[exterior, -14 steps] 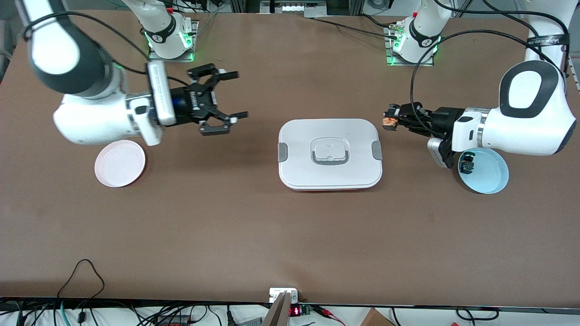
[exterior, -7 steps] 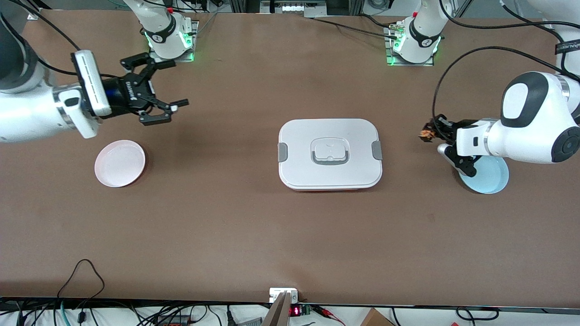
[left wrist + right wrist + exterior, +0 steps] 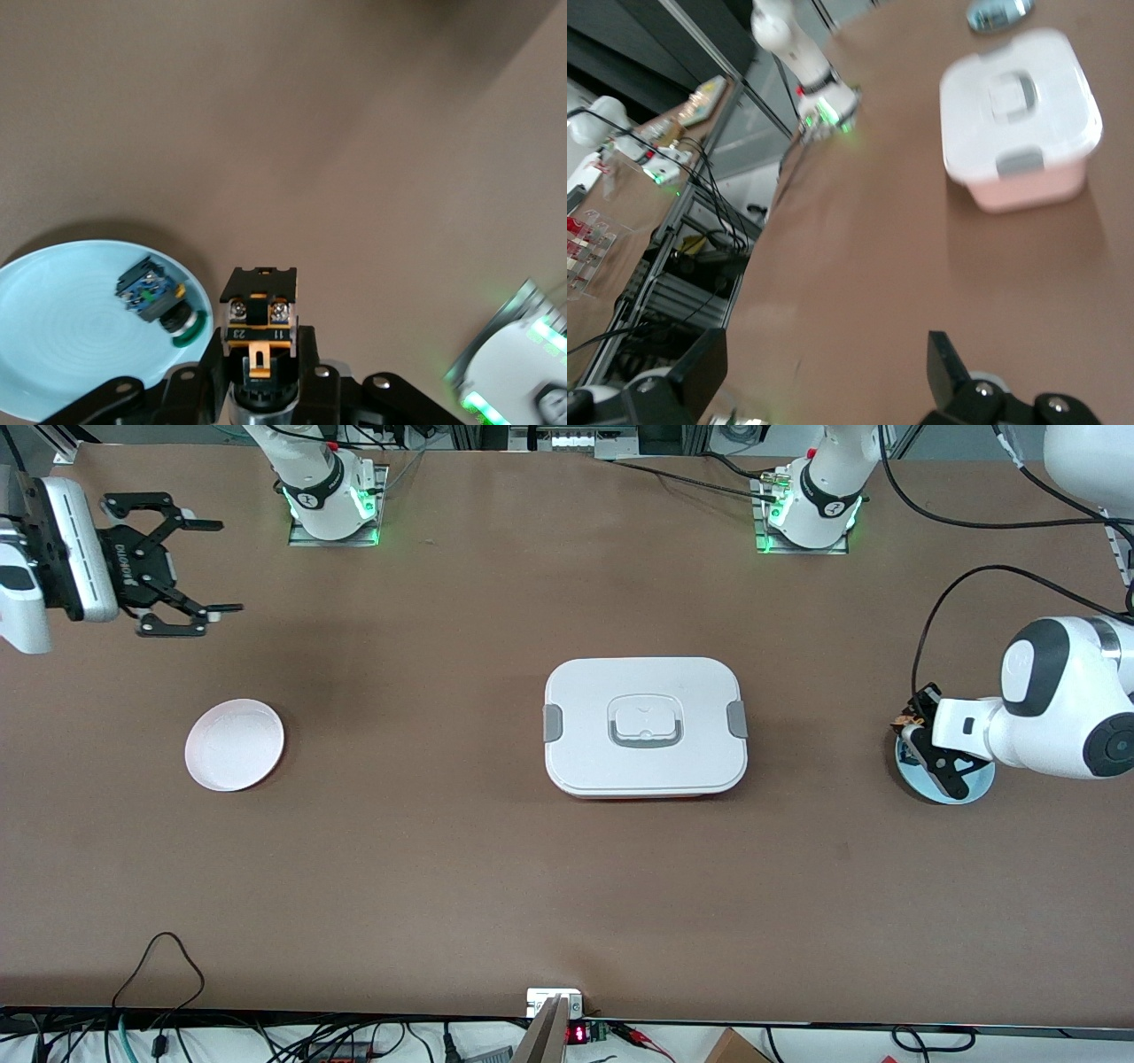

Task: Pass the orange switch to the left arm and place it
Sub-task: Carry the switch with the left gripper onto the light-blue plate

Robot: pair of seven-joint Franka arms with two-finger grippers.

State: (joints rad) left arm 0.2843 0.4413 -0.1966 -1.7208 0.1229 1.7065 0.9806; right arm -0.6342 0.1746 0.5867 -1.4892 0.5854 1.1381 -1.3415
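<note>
Right gripper point(image 3: 199, 567) spread wide, empty, above table at right arm's end. Pink plate point(image 3: 235, 744) bare. White box point(image 3: 645, 724) mid-table, lid on. Left gripper point(image 3: 908, 722) clamped on orange switch point(image 3: 259, 310), above rim of blue plate point(image 3: 62, 336); teal switch point(image 3: 158, 298) on plate.

White rounded arm shells with black joint bands are seen. Black linkage-type right end effector point(image 3: 186, 567) is carried on a white wrist block. Black cables are looped; bases are lit green.
</note>
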